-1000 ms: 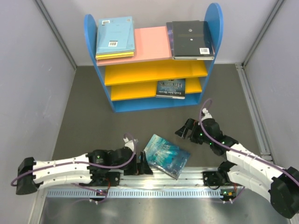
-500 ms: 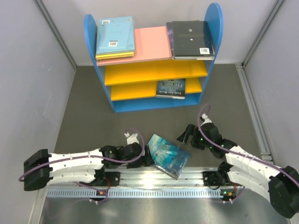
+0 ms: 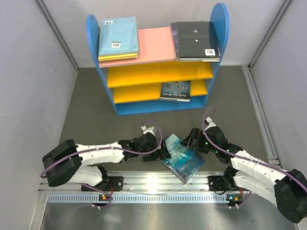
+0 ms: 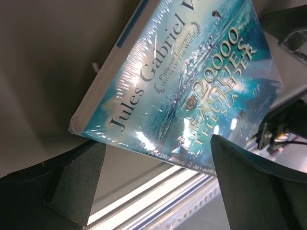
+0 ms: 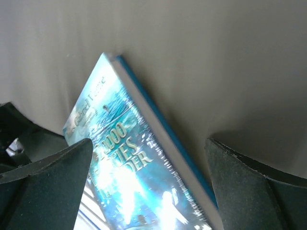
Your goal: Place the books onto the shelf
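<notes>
Dark grey tabletop point(image 3: 91, 115), pale walls point(image 3: 29, 72) close around; teal book point(image 3: 182, 160) sits between left gripper point(image 3: 162, 153) and right gripper point(image 3: 190, 139), both jaws wide.

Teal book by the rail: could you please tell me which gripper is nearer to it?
Left. The left gripper is right at the teal book's left edge; the right gripper sits slightly off its far edge.
</notes>
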You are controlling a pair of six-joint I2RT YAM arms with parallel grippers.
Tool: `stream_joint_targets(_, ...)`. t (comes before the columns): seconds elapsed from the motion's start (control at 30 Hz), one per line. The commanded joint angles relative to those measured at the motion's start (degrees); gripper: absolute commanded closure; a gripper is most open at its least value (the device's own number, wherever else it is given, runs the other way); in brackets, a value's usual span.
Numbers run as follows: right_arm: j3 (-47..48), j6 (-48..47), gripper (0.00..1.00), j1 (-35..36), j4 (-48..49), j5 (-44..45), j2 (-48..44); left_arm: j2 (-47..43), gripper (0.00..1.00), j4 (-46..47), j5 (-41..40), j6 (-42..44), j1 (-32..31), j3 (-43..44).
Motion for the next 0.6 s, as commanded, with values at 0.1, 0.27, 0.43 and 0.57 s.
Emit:
stream_joint_targets(0.1, -5.3, 2.9, 0.07, 0.7, -4.1, -4.9, -8.9, 5.0, 0.04, 9.8, 8.8, -0.2, -3.8, -3.6)
stream_joint_targets(0.27, -8.2, 8.5, 0.37, 5.5, -15.4, -4.3, -21.7, 10.1, 0.05, 11.3, 8.7, -0.8, -8.6, -0.2)
stream_joint_targets(0.43, -7.9, 12.8, 0.63, 9.2, -28.0, -1.1, -36.6, 11.0, 0.05, 11.5, 8.1, -2.3, -11.6, 1.9)
stream_joint_targets(0.57, -6.1, 13.0, 0.75, 9.6, -35.2, 0.2, -41.5, 9.6, 0.05, 7.8, 6.6, -4.6, -13.8, 1.7)
